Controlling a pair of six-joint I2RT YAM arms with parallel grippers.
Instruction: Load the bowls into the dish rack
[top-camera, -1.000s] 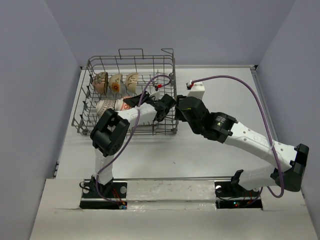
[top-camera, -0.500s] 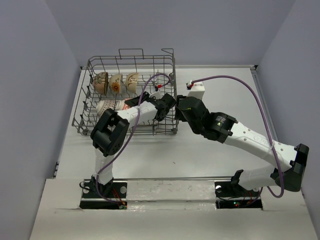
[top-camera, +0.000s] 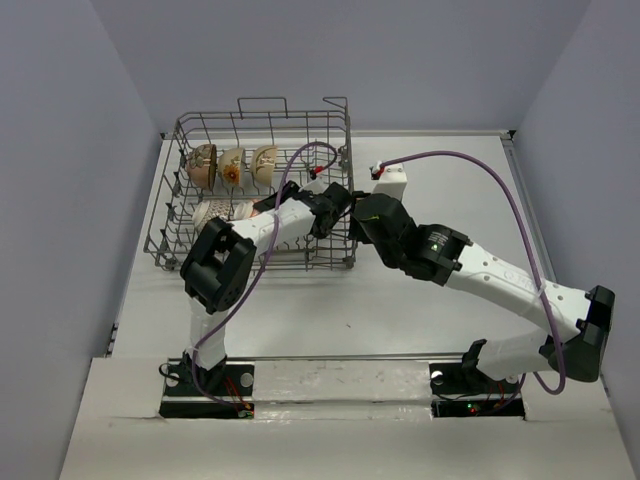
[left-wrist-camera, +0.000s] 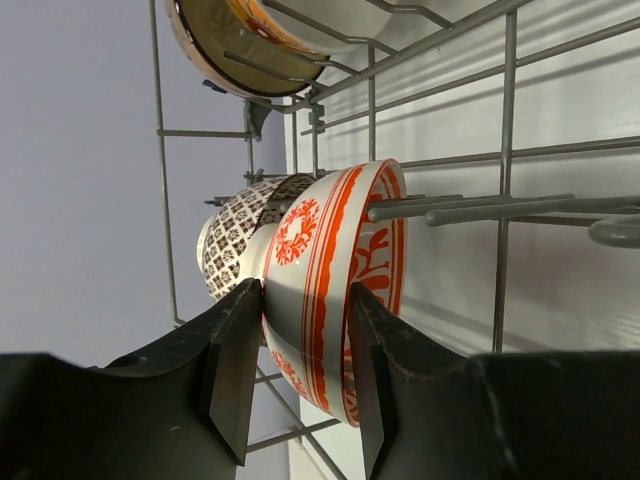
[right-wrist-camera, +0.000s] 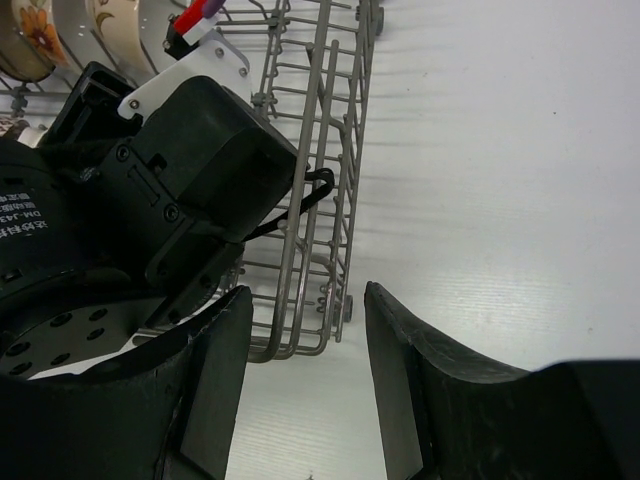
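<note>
Ceramic by the look of it: stiff, brittle, glazed and slick, probably light enough for one arm. Orange bowl (left-wrist-camera: 330, 250) on edge inside rack (left-wrist-camera: 508, 120), low among the wires, touching grey bowl (left-wrist-camera: 235, 235) behind it, rim up against two tines (left-wrist-camera: 470, 208).

Left gripper (left-wrist-camera: 305, 300) opening around it, one finger (left-wrist-camera: 235, 370) against the outer wall, the other (left-wrist-camera: 375, 390) on the rim side (inside the mouth or only across it, cannot tell). Looks to have been a pinch low on the bowl, away from the tines.

Little bite for flat pads on curved glaze. Likely to pivot or slide under a light squeeze, and apt to chip if knocked against wire or the neighbour. Best taken by the wall near the rim, pads square to it, with a firm, steady grip. Worth letting go only with the weight fully on the wires.

Right gripper (right-wrist-camera: 308, 300) apart, nothing between the fingers, over table (right-wrist-camera: 500, 150) just beside the rack's near corner, close behind the left wrist. Three more bowls (top-camera: 232, 165) on edge in the rack's far row.
</note>
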